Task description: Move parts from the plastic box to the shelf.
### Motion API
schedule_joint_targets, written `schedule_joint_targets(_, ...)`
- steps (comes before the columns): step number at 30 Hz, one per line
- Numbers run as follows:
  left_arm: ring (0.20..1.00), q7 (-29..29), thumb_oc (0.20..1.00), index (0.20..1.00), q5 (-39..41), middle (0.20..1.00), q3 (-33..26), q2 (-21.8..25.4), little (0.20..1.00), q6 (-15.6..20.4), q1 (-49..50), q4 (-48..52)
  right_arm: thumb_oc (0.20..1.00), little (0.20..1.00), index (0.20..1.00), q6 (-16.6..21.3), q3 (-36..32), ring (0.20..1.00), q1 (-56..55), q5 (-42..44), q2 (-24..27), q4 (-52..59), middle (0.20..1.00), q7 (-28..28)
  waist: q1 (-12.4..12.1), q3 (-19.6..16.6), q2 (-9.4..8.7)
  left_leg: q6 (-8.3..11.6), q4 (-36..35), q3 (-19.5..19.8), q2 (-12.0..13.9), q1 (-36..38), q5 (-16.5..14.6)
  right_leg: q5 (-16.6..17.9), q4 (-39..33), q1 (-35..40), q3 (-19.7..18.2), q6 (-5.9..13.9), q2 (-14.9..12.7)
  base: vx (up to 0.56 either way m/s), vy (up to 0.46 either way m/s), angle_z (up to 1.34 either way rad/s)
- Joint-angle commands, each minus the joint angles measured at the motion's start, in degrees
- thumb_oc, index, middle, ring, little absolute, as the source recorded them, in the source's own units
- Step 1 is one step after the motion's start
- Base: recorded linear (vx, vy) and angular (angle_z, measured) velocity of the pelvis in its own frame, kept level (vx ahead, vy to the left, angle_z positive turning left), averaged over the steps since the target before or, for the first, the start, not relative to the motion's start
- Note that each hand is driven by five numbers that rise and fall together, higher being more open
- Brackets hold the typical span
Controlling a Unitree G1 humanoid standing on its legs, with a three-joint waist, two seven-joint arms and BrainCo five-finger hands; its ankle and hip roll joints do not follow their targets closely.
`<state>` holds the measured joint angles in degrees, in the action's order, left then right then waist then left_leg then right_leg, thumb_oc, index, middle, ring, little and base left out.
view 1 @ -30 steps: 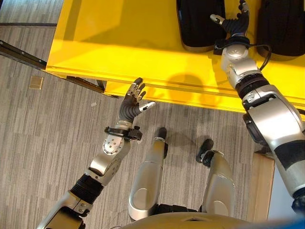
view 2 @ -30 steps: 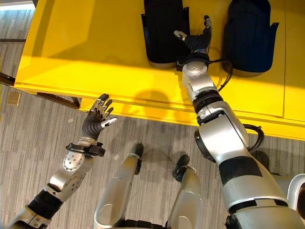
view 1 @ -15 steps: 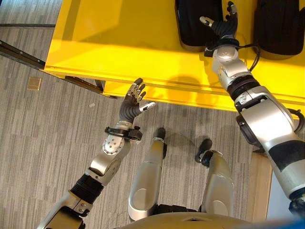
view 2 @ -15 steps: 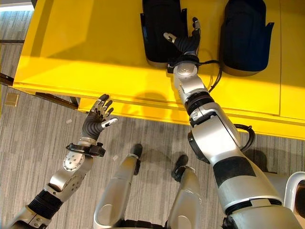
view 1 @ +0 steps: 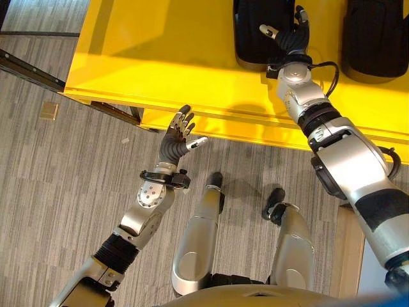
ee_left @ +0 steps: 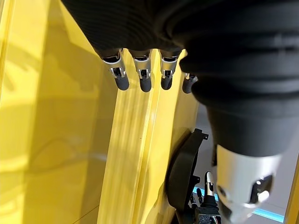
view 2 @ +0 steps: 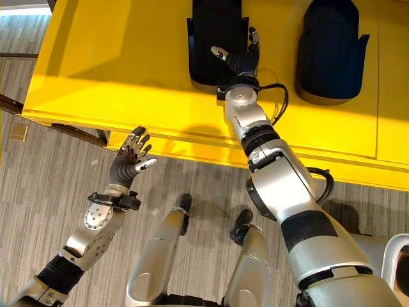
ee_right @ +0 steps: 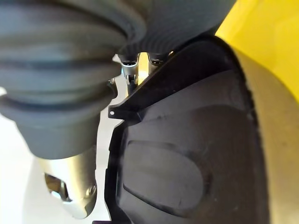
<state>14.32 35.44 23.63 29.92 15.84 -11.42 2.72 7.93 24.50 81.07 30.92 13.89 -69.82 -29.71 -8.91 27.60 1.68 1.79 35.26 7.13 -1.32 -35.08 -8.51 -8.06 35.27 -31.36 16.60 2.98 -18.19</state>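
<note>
Both black parts on the yellow shelf (view 2: 128, 57) run off the top edge: left part (view 2: 214, 45) and right part (view 2: 332, 51), far ends unseen. Right hand (view 2: 239, 61) sits over the left part's right edge; whether the fingertips touch it or hover can't be read. In the right wrist view the part's rim hides most of the fingers (ee_right: 130, 65), so curl unclear. Shelf's left and right ends cut off too.

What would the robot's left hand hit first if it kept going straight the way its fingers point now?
Probably the front edge of the yellow shelf. The left hand is open, fingers aimed up at that edge from just short of it. Depth is unclear, so it might pass beneath instead.
</note>
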Motion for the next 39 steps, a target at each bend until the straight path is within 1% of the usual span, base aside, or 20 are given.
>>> schedule_joint_targets(1, 1.0, 1.14, 1.0, 1.0, 0.4, 1.0, -0.38, 1.86, 1.0, 3.68, -0.22, 4.29, 1.0, 1.0, 1.0, 2.29, -1.12, 1.0, 1.57, 1.52, -0.88, 2.67, 1.0, 0.67, -2.04, 0.13, 0.57, 0.06, 1.36, -2.54, 2.69, 1.46, -5.59, -2.7, 0.34, 2.66, -1.8, 3.14, -0.27, 0.0, 0.0, 0.0)
schedule_joint_targets(13, 1.0, 1.07, 1.0, 1.0, 0.81, 1.0, -0.62, 2.16, 1.0, 3.83, 0.22, 4.43, 1.0, 1.0, 1.0, 2.47, -1.81, 1.0, 1.81, 2.8, -3.0, 2.01, 1.0, 1.26, -2.74, -0.1, 0.78, -0.07, 1.71, -2.36, 2.55, 1.35, -5.75, -2.73, 0.49, 2.87, -1.71, 3.16, -0.4, 0.0, 0.0, 0.0)
schedule_joint_targets(25, 1.0, 1.06, 1.0, 1.0, 0.91, 1.0, -0.13, 2.39, 1.0, 3.45, -0.17, 4.15, 1.0, 1.0, 1.0, 2.53, -1.64, 1.0, 3.31, 3.04, -1.8, 1.54, 1.0, 0.72, -2.39, 0.03, 0.17, -0.05, 1.75, -2.56, 2.78, 2.01, -5.9, -2.82, 0.74, 3.07, -1.98, 3.07, -0.24, 0.0, 0.0, 0.0)
schedule_joint_targets(32, 1.0, 1.1, 1.0, 1.0, 1.09, 1.0, -0.45, 2.51, 1.0, 3.33, 0.18, 4.02, 1.0, 1.0, 1.0, 3.22, -1.51, 1.0, 2.89, 3.34, -1.0, 4.33, 1.0, -0.09, -1.63, -0.22, -0.47, 0.08, 1.55, -2.78, 3.37, 2.63, -5.93, -2.58, 0.13, 3.42, -2.2, 3.05, 0.17, -0.01, 0.003, 0.0)
schedule_joint_targets(33, 1.0, 1.01, 1.0, 1.0, 1.15, 1.0, -0.39, 2.51, 1.0, 3.3, 0.17, 4.01, 1.0, 1.0, 1.0, 3.33, -1.46, 1.0, 2.78, 2.82, -0.57, 5.49, 1.0, -0.51, -1.34, -0.19, -0.62, -0.09, 1.19, -3.03, 3.28, 2.15, -4.5, -1.24, -0.55, 3.12, -1.86, 2.58, 0.05, -0.08, 0.019, -0.01)
schedule_joint_targets(34, 1.0, 0.99, 1.0, 1.0, 1.08, 1.0, -0.41, 2.54, 1.0, 3.33, 0.24, 3.98, 1.0, 1.0, 1.0, 3.33, -1.33, 1.0, 2.77, 2.34, -0.27, 6.1, 1.0, -0.75, -1.18, -0.25, -0.71, -0.06, 1.22, -3.03, 3.29, 2.17, -4.5, -1.19, -0.58, 3.19, -1.92, 2.62, 0.05, 0.0, 0.0, 0.0)
schedule_joint_targets(35, 1.0, 0.97, 1.0, 1.0, 1.12, 1.0, -0.45, 2.57, 1.0, 3.32, 0.43, 4.07, 1.0, 1.0, 1.0, 3.22, -1.25, 1.0, 2.74, 1.82, -0.02, 6.67, 1.0, -1.07, -1.1, -0.53, -0.79, 0.21, 1.34, -2.87, 3.44, 2.91, -5.93, -2.35, -0.19, 3.71, -2.28, 3.16, 0.29, 0.0, 0.0, 0.0)
schedule_joint_targets(36, 1.0, 1.01, 1.0, 1.0, 1.12, 1.0, -0.48, 2.62, 1.0, 3.28, 0.47, 4.07, 1.0, 1.0, 1.0, 3.15, -1.18, 1.0, 2.75, 1.28, 0.28, 7.09, 1.0, -1.25, -0.96, -0.43, -0.86, 0.0, 1.22, -3.08, 3.32, 2.29, -4.58, -1.2, -0.55, 3.29, -1.94, 2.65, 0.06, 0.0, 0.0, 0.0)
schedule_joint_targets(39, 1.0, 0.92, 1.0, 1.0, 1.08, 1.0, -0.43, 2.72, 1.0, 3.29, 0.48, 4.03, 1.0, 1.0, 1.0, 3.11, -1.03, 1.0, 3.03, 0.28, 1.1, 7.86, 1.0, -1.84, -0.7, -0.64, -1.05, 0.06, 1.05, -3.06, 3.37, 2.41, -4.54, -1.2, -0.62, 3.35, -1.94, 2.64, 0.06, -0.03, 0.006, 0.0)
